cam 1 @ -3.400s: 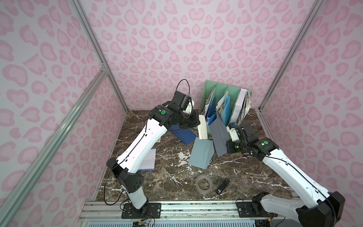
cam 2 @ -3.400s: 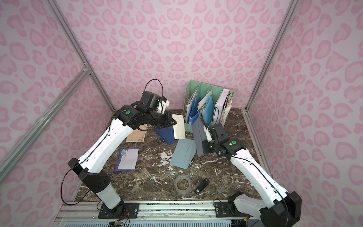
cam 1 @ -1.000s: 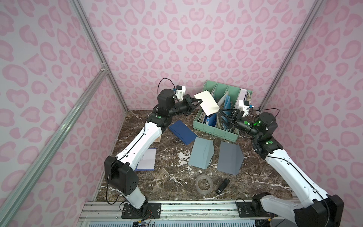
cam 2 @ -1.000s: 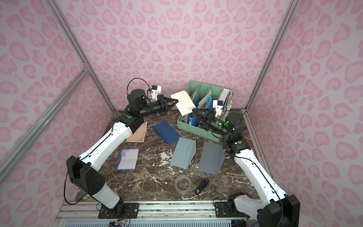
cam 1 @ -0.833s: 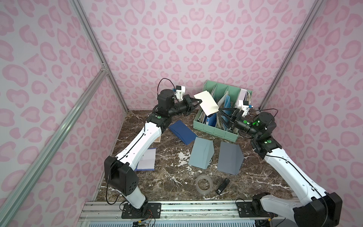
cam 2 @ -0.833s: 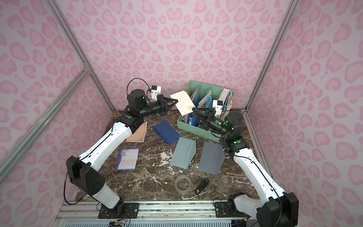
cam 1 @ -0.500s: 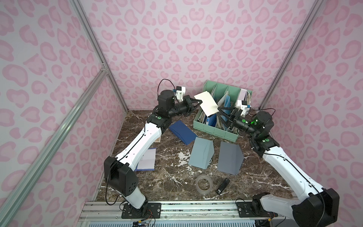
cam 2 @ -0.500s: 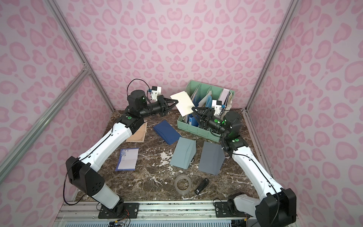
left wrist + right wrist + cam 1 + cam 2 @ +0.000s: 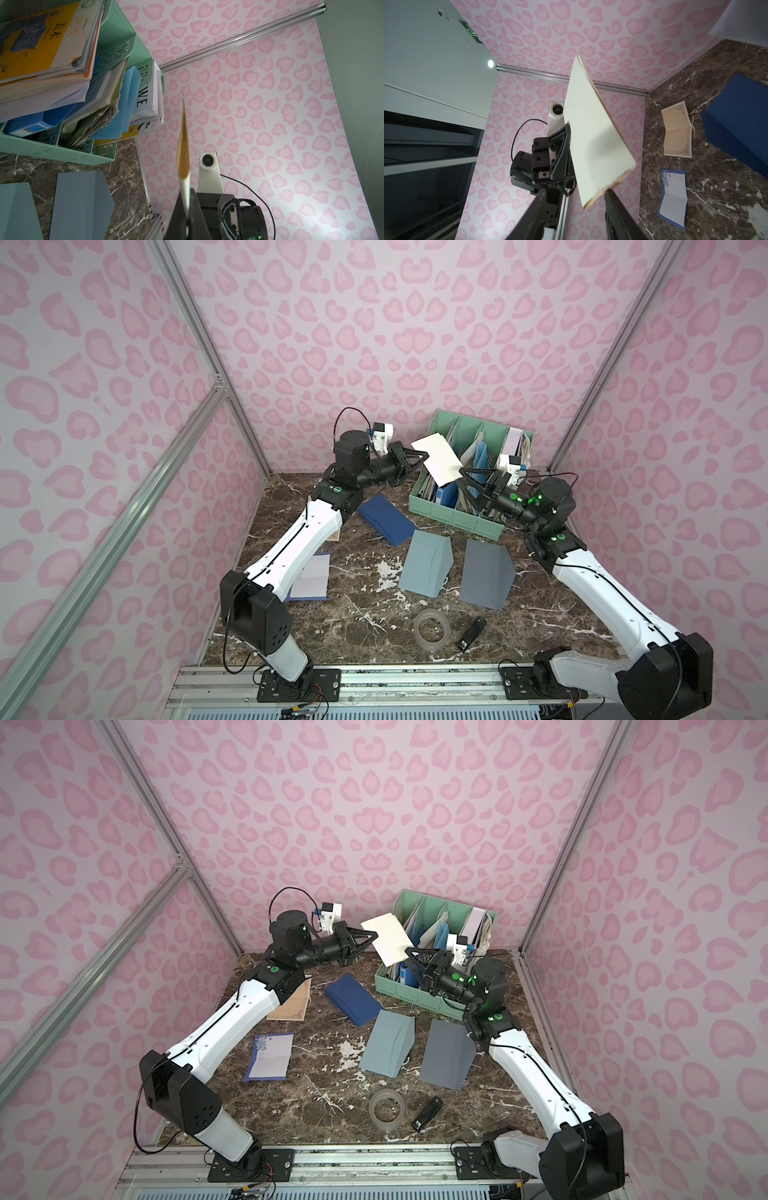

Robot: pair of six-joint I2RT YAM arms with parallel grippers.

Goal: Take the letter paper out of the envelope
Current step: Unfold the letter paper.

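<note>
A cream envelope (image 9: 436,458) (image 9: 388,944) hangs in the air over the green file rack, tilted. My left gripper (image 9: 423,455) (image 9: 374,935) (image 9: 186,204) is shut on one of its edges. My right gripper (image 9: 465,472) (image 9: 413,955) (image 9: 575,193) is open, its jaws standing on either side of the envelope's (image 9: 593,145) far lower end. A thin tan edge (image 9: 607,190) shows along that end, close to one finger. I cannot tell whether it is the letter paper.
The green file rack (image 9: 453,514) full of books stands at the back right. A dark blue envelope (image 9: 386,520), two grey-blue envelopes (image 9: 428,564) (image 9: 486,572), a tape roll (image 9: 432,630), a small black object (image 9: 471,632), a blue-bordered sheet (image 9: 270,1056) and a tan sheet (image 9: 291,1004) lie on the marble table.
Over the last second my right gripper has moved in toward the envelope, and its jaws now flank the lower end. The left gripper keeps the envelope almost still. Earlier both arms worked lower down.
</note>
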